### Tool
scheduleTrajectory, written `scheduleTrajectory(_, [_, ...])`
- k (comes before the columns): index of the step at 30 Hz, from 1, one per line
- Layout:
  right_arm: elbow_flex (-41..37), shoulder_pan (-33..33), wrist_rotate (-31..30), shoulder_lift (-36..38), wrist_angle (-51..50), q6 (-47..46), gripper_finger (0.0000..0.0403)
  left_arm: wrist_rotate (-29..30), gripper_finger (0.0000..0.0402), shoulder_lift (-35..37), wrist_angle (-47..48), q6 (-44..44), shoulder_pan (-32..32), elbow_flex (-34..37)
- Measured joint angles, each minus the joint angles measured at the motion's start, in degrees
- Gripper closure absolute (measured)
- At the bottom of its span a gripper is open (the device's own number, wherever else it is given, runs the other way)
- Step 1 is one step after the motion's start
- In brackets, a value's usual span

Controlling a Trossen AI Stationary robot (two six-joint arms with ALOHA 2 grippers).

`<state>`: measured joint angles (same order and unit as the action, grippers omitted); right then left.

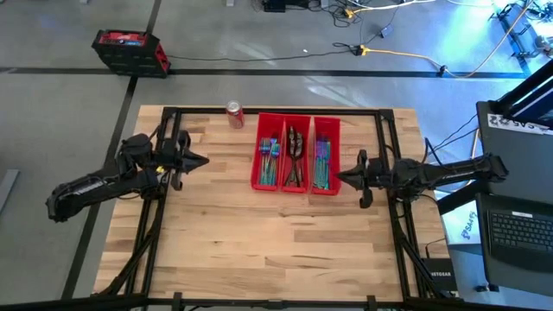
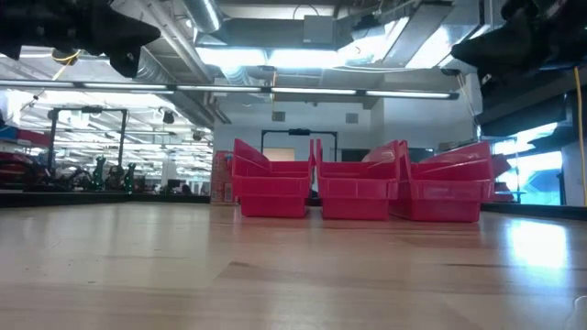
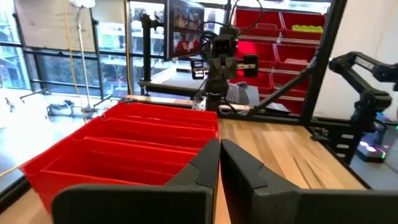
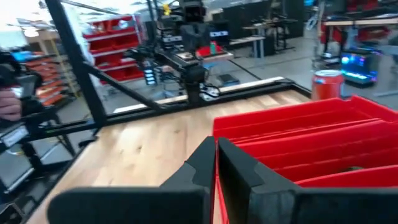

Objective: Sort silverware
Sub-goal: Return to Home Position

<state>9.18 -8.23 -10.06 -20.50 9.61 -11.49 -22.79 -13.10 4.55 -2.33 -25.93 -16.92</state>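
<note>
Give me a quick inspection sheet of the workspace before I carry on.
Surface: wooden table, no spills or damage seen.
Job's things: silverware lies inside three red bins set side by side.
Clutter: red soda can upright near the left bin.
Grippers: left gripper and right gripper shut, empty, either side of the bins.
Cables: yellow cable on the floor beyond the table.
Surroundings: laptop right of the table; black-and-red case on the floor.

Three long red plastic bins (image 1: pixel 298 117) sit on the one wooden surface (image 1: pixel 259 242), beside one red soda can (image 1: pixel 234 113). Slim metal silverware (image 1: pixel 269 162) lies in all three, overlapping too much to count. Two dark arms: left gripper (image 1: pixel 200 160), right gripper (image 1: pixel 341 176).
</note>
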Motion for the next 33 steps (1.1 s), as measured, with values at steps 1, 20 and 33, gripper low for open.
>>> scheduleTrajectory(1, [-0.5, 0.0, 0.8, 1.0, -0.3, 0.0, 0.0403, -0.8, 0.0402, 0.0, -0.3, 0.2, 0.0, 0.3])
scheduleTrajectory(20, [-8.7, 0.0, 4.8, 17.8, -1.9, -0.5, 0.0403, -8.6, 0.0402, 0.0, -2.8, 1.2, 0.0, 1.5])
scheduleTrajectory(33, [-8.7, 0.0, 10.0, 19.0, -5.2, -2.6, 0.0403, -8.4, 0.0402, 0.0, -6.8, -2.0, 0.0, 5.3])
